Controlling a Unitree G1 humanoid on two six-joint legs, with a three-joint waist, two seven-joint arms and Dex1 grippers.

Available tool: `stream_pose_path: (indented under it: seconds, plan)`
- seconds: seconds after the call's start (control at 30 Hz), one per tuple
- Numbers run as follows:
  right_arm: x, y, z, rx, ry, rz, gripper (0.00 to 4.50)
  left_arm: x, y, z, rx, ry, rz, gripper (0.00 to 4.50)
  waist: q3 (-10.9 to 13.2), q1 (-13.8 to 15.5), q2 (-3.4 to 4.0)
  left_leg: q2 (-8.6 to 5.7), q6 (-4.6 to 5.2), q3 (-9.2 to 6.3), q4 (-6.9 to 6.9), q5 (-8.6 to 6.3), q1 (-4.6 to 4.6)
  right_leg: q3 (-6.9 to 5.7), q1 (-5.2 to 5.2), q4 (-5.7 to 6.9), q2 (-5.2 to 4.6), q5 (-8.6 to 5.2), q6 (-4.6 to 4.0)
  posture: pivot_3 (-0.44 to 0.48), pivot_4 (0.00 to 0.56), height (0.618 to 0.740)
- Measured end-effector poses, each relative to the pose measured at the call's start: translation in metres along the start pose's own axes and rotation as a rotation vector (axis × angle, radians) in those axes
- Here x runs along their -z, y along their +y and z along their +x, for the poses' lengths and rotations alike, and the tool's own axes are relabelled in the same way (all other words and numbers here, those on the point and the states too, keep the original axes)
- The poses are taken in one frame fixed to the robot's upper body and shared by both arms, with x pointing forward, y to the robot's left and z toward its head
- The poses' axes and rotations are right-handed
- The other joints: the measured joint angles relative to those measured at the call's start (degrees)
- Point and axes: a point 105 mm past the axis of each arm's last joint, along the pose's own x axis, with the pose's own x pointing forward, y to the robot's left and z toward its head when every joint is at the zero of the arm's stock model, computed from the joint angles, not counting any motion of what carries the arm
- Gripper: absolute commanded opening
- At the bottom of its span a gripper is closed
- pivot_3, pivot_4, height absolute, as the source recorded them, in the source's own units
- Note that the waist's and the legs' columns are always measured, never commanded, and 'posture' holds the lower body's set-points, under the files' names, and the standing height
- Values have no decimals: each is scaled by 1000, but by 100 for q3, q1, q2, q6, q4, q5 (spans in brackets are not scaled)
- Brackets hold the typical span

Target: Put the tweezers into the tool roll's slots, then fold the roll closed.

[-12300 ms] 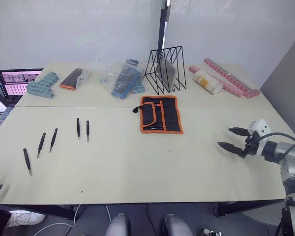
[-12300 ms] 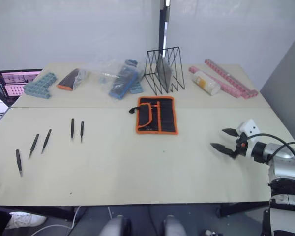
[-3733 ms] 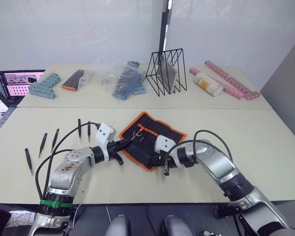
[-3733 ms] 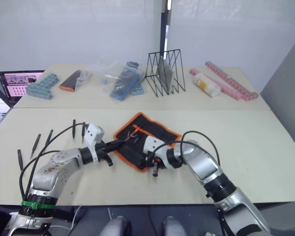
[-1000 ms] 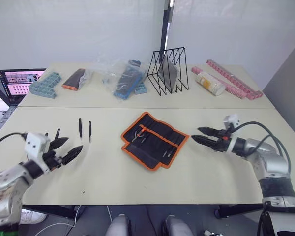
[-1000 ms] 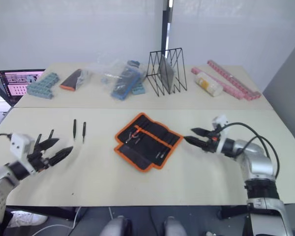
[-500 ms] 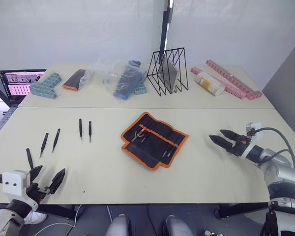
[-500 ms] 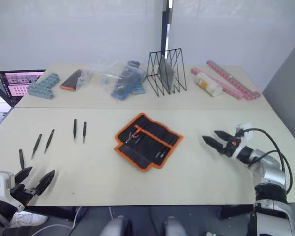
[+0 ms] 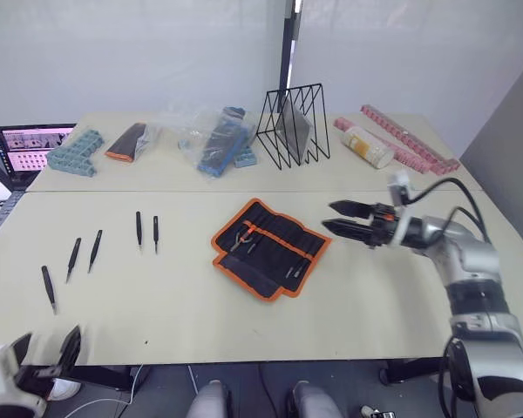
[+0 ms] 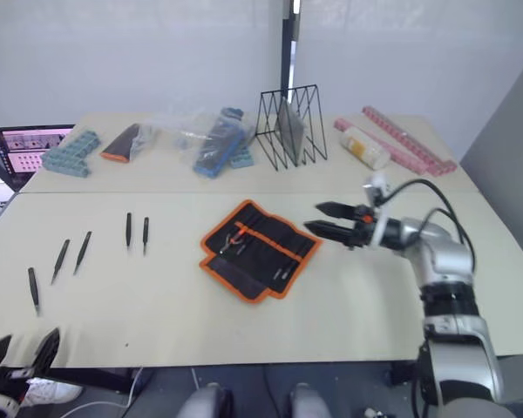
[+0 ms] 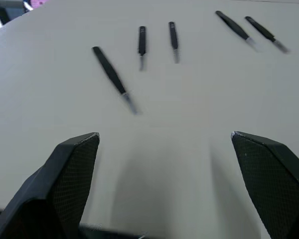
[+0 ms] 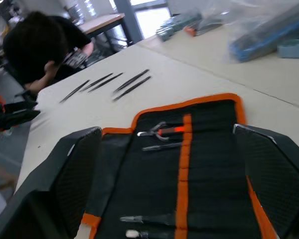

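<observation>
The tool roll (image 9: 270, 248) lies unfolded and askew at the table's middle, black with orange edging. A few small tools (image 12: 162, 130) sit in its slots. Several black tweezers (image 9: 139, 227) lie loose on the table's left half, also seen in the left wrist view as tweezers (image 11: 114, 79). My right gripper (image 9: 336, 219) hovers open just off the roll's right corner, fingers pointing at it. My left gripper (image 9: 48, 353) is open and empty at the table's front left edge, short of the nearest tweezers (image 9: 48, 288).
Along the back stand teal blocks (image 9: 73, 151), a black-and-orange pouch (image 9: 126, 140), bagged blue items (image 9: 220, 139), a wire rack (image 9: 294, 124), a white bottle (image 9: 368, 145) and pink strips (image 9: 410, 139). A laptop (image 9: 30, 144) sits off the left. A person (image 12: 45, 45) appears beyond the table.
My right gripper has swung left, from the table's right side up to the roll's right corner. My left gripper has dropped lower at the front left edge. The roll has been unfolded and turned askew; the tweezers have not moved.
</observation>
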Motion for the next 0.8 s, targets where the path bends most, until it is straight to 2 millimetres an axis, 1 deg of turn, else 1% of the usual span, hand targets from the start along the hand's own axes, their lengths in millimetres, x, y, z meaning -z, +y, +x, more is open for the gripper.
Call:
stream_pose_path:
  seconds: [0.07, 0.13, 0.17, 0.27, 0.37, 0.43, 0.53, 0.63, 0.7, 0.8]
  plan:
    - [-7, 6, 17, -80, 17, -42, 4486, 3, 12, -14, -95, 0, 0, 4500, 1, 21, -3, -1, 0, 1, 1, 0, -3, -2, -2, -3, 0, 0, 0, 0, 150, 685]
    - [-15, 13, 30, -151, 24, -70, 4486, 5, 18, -28, -161, 6, -1, 4500, 3, 32, -8, -2, 0, 1, 3, 0, -7, -3, -3, -6, -2, 0, 0, 0, 150, 685]
    - [-21, 19, 40, -210, 32, -100, 4486, 7, 19, -39, -200, 16, -8, 4500, 3, 17, -12, -1, 0, 6, 3, -1, -9, 0, -6, -7, -4, 0, 0, 0, 150, 685]
    - [-30, 35, 60, -330, 52, -160, 4486, 11, 19, -58, -255, 34, -40, 4500, 3, 16, -16, 1, 0, 6, 3, -2, -10, -1, -9, -7, -3, 1, 0, 0, 150, 685]
    - [-29, 46, 70, -416, 68, -172, 4486, 9, 18, -69, -289, 32, -51, 4500, 3, 42, -22, 1, -1, 3, 7, -2, -15, -8, -9, -7, -3, 0, 0, 0, 150, 685]
    - [-26, 49, 72, -441, 87, -179, 4486, 4, 16, -70, -295, 12, -57, 4500, 3, 44, -23, 1, -1, 3, 12, -2, -16, -10, -9, -7, -3, 0, 0, 0, 150, 685]
    - [-24, 51, 74, -459, 104, -192, 4486, -5, 11, -65, -285, -19, -70, 4500, 3, 23, -25, 2, -1, 6, 14, -2, -16, -8, -9, -7, -1, 0, 0, 0, 150, 685]
    - [-21, 51, 75, -459, 127, -207, 4486, -5, 11, -58, -294, 3, -108, 4500, 3, 11, -25, 9, -1, 6, 13, -2, -15, -8, -12, -5, 8, 0, -1, 0, 150, 685]
    - [-19, 52, 75, -462, 133, -208, 4486, -9, 12, -43, -273, 15, -102, 4500, 4, 28, -25, 11, 0, -4, 14, -1, -16, -17, -14, 6, 16, 0, -2, 0, 150, 685]
    - [-15, 56, 75, -471, 135, -218, 4486, -22, 10, -14, -226, 11, -87, 4500, 4, 30, -25, 13, -1, -4, 18, -1, -13, -19, -12, 12, 16, 1, -4, 0, 150, 685]
